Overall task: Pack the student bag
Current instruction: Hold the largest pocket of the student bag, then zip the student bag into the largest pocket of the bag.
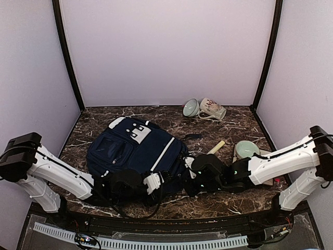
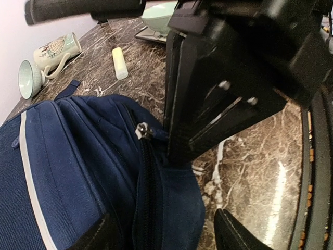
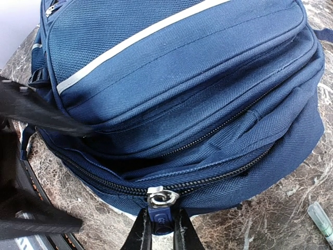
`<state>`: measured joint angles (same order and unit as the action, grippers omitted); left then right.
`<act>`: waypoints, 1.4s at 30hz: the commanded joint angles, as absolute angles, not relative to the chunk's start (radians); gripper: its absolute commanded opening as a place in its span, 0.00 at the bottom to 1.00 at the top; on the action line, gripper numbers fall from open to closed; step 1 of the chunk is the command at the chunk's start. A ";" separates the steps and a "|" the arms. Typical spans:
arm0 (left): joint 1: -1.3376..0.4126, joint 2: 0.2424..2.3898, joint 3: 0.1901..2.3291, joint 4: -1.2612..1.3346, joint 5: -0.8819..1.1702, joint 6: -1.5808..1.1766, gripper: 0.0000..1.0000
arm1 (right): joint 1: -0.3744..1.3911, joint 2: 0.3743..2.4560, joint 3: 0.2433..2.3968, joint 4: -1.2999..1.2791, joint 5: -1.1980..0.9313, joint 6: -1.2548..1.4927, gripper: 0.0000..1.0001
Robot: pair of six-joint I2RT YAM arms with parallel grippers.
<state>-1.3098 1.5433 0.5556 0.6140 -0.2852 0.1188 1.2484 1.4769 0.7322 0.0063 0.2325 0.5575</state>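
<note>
The student bag, a navy-blue backpack with white stripe trim, lies flat on the marble table, left of centre. My right gripper is shut on the blue zip pull hanging from the silver slider of the main zip at the bag's near edge. My left gripper is open, its fingers standing either side of the bag's edge fabric by the zip, without pinching it. From above, the two grippers meet at the bag's near right corner, left gripper beside right gripper.
A pale green cup and a decorated mug lie at the back right. A yellow stick and a green cup on a flat item sit right of the bag. The right arm's black body looms close in the left wrist view.
</note>
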 commanded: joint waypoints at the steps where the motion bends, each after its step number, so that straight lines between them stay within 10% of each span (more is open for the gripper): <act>1: -1.273 1.611 0.591 0.604 -0.254 0.150 0.62 | 1.253 1.432 0.722 0.060 0.231 0.543 0.00; 7: -1.273 1.618 0.582 0.614 -0.255 0.145 0.01 | 1.251 1.411 0.720 0.024 0.275 0.540 0.00; 42: -1.292 1.275 0.343 0.562 -0.167 0.044 0.00 | 0.953 1.513 0.680 0.162 0.134 0.391 0.00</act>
<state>-1.2755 1.3354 0.3683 0.5816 -0.1795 0.0662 0.9981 1.4857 0.6704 0.1345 0.0826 0.4316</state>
